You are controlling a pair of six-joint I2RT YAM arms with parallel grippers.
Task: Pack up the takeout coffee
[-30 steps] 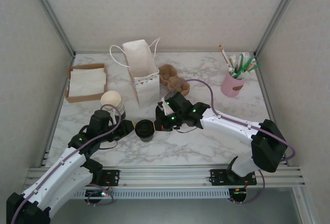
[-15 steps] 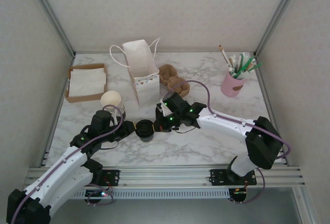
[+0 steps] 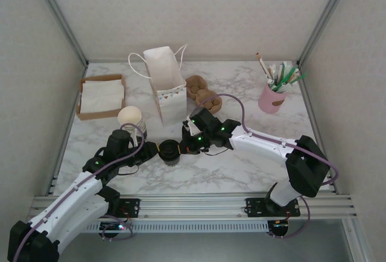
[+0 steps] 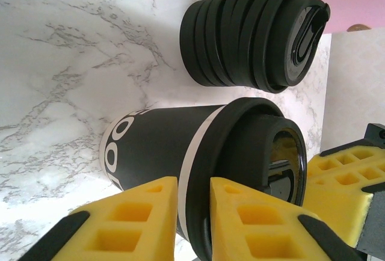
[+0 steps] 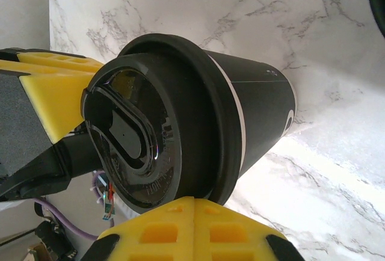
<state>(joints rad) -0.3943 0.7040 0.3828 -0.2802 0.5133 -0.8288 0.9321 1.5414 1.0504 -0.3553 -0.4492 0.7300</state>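
**Inspector:** The takeout coffee (image 3: 169, 151), a dark cup with its black lid on, stands upright mid-tabletop (image 3: 241, 177), towards the near edge. The left tool (image 4: 194, 189) is against its side, fingers close together; I cannot tell whether it grips. The right tool (image 5: 195, 210) is clenched on nothing, against the lid's rim.

**Assessor:** The hazards?

**Inspector:** In my judgement, tipping. Two tools bear on the cup from opposite sides, and a clenched one can only push. An uneven shove could topple the cup or lift the lid.

**Assessor:** And obstructions?

**Inspector:** The stack of lids (image 4: 252, 35) stands just beside the cup and is easily knocked. The right arm lies to the right of the cup, and the paper bag (image 3: 166, 84) towards the far edge. The stack of cream cups (image 3: 131, 119) crowds the left arm.
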